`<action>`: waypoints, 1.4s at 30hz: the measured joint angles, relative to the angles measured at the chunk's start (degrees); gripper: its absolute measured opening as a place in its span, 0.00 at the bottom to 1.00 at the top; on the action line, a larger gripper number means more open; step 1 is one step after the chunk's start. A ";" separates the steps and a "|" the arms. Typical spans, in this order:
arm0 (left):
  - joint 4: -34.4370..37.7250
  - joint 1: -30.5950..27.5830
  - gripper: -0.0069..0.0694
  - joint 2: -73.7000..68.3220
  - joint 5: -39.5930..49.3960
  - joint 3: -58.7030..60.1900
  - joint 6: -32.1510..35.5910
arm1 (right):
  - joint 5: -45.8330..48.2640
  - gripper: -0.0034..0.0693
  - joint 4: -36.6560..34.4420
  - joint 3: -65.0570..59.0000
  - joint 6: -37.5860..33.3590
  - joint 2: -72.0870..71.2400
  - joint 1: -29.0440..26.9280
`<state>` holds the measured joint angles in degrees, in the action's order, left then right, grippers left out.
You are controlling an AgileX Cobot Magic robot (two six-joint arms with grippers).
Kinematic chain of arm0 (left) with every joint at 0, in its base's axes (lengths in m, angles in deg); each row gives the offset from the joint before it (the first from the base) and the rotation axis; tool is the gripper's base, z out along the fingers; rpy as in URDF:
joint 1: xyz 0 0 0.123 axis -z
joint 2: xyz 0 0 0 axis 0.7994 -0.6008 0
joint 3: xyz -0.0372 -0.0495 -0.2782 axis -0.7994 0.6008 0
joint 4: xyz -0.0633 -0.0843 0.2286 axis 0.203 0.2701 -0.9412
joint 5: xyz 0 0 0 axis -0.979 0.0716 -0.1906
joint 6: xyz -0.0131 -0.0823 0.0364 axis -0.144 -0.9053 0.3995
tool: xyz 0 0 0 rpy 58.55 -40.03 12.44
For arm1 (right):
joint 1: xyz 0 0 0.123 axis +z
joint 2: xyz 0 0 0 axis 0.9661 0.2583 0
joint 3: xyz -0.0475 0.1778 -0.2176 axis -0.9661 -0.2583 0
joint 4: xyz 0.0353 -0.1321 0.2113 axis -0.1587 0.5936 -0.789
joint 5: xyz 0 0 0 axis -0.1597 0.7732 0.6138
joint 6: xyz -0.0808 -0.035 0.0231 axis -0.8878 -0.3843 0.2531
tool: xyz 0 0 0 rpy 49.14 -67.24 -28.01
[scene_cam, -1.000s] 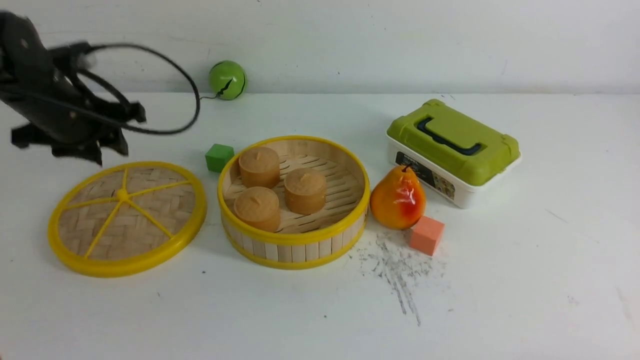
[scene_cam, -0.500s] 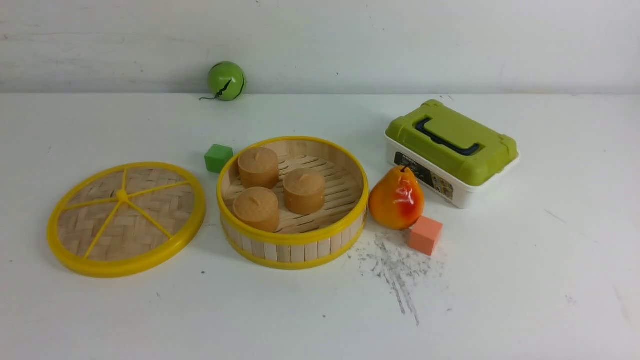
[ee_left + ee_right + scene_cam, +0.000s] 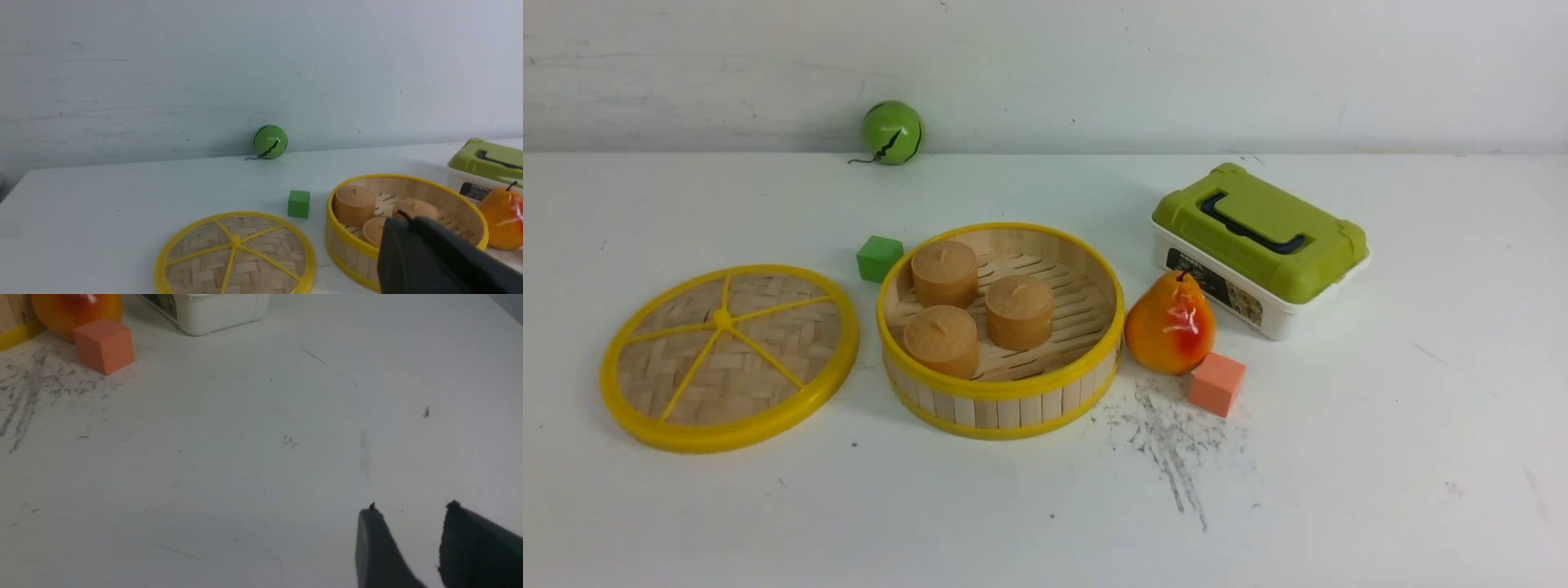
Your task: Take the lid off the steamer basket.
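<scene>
The lid [image 3: 729, 356] [image 3: 236, 254], a woven tan disc with a yellow rim and spokes, lies flat on the table to the left of the steamer basket [image 3: 1001, 390] [image 3: 351, 245], apart from it. The basket stands uncovered with three brown round buns [image 3: 980, 304] inside. Neither arm shows in the front view. In the left wrist view my left gripper [image 3: 404, 217] is shut with nothing in it, its black fingers pressed together, held back from the basket. In the right wrist view my right gripper [image 3: 410, 507] is open over bare table, empty.
A green cube [image 3: 880, 258] sits behind the basket's left side. An orange pear [image 3: 1171, 323] and a salmon cube [image 3: 1217, 384] lie right of the basket. A white box with an olive-green lid [image 3: 1259, 247] stands further right. A green ball [image 3: 892, 132] rests against the back wall.
One second ago my left arm hung above the far side of the lid at the front view's left; it has since left that view. The lid and basket have not moved.
</scene>
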<state>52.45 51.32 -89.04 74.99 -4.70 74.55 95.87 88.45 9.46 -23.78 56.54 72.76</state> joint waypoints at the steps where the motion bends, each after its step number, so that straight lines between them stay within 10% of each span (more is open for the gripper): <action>1: 0.00 0.00 0.07 1.00 0.06 1.00 0.38 | 0.00 0.38 0.00 0.00 0.00 0.00 0.00; 32: 2.41 5.00 0.07 4.49 -2.85 10.78 0.62 | 0.00 0.38 0.00 0.00 0.00 0.00 0.00; 42: -13.43 5.50 0.07 4.57 -10.52 25.13 -26.57 | 0.00 0.38 0.00 0.00 0.00 0.00 0.00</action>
<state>39.02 56.82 -84.47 64.47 20.43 47.99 95.87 88.45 9.46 -23.78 56.54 72.76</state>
